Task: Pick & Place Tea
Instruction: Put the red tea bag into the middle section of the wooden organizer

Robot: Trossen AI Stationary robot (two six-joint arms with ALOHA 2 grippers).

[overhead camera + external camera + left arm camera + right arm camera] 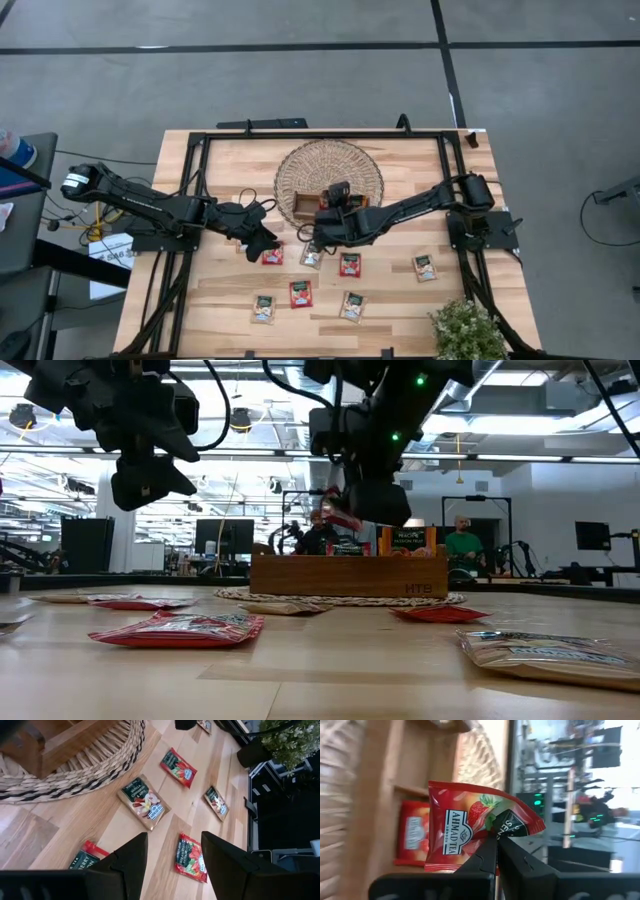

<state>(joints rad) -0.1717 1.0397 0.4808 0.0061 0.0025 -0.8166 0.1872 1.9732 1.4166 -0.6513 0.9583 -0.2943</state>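
Right gripper point(496, 851): fingers pressed together, pinching a red sachet point(470, 827) by its lower edge; the packet stands up from the pinch and bows slightly. It hangs over the front edge of the wooden tray point(306, 203), which sits on the wicker mat point(300, 165). Wrist view shows a second red packet point(412, 839) already lying in the compartment directly ahead.

Step in hand, as judged: drop the held sachet into that compartment. To do it well: carry the packet fully past the tray's front wall before lowering, keep its free edge pointing down into the slot so it slides in instead of catching on a divider, and part the fingers only once most of the packet is below the rim. Which of the tray's compartments this is cannot be told for certain; the low view blocks it.

Left gripper point(172, 865): fingers spread, empty, hovering well above the table point(400, 300) just beside the mat. Loose sachets lie flat ahead of it: a pale one point(143, 802) nearest the mat, a red one point(191, 858) between the fingers' line
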